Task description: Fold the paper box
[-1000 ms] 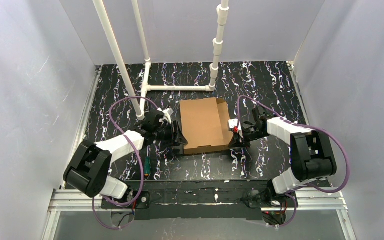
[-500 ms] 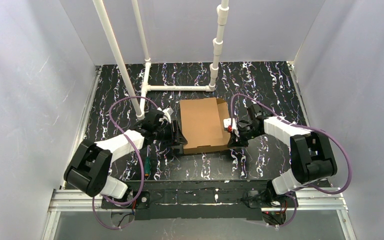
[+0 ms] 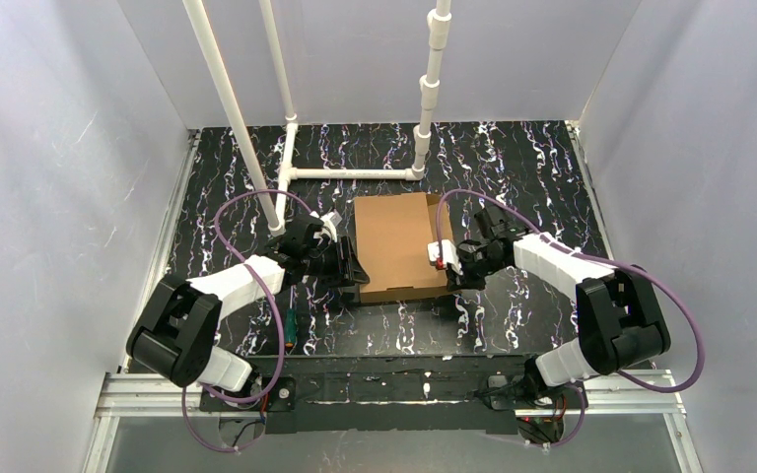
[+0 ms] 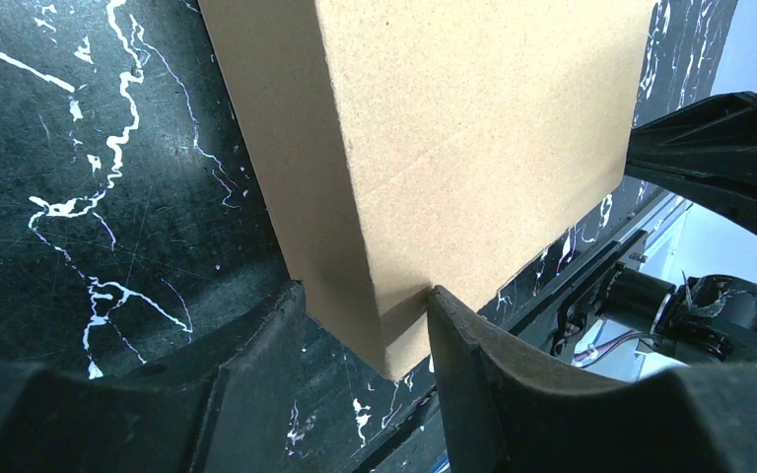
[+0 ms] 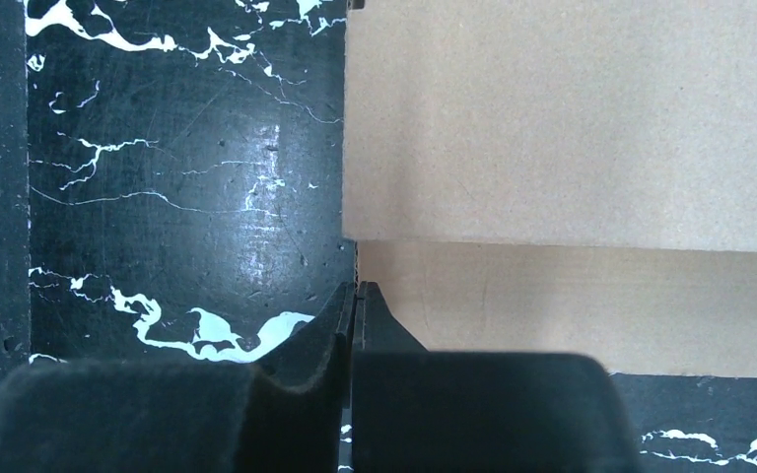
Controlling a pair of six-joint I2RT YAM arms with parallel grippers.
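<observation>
The paper box (image 3: 392, 241) is plain brown cardboard and lies mid-table between the two arms. My left gripper (image 3: 353, 268) straddles its near left corner. In the left wrist view the two fingers (image 4: 256, 365) are at the two faces of that corner of the box (image 4: 473, 128), but the left gripper (image 4: 365, 296) is not yet shut on it. My right gripper (image 3: 446, 264) is at the box's right side. In the right wrist view its tips (image 5: 357, 288) are pinched together on a thin cardboard edge of the box (image 5: 572, 118).
A white pipe frame (image 3: 350, 173) stands behind the box, with a slanted pole (image 3: 232, 108) to its left. A small green-handled tool (image 3: 290, 328) lies near the left arm. White walls enclose the black marbled table (image 3: 513, 168).
My right gripper has moved left, from just off the box's right edge to over it, and the flap that stuck out at the far right still shows. The left gripper has stayed put.
</observation>
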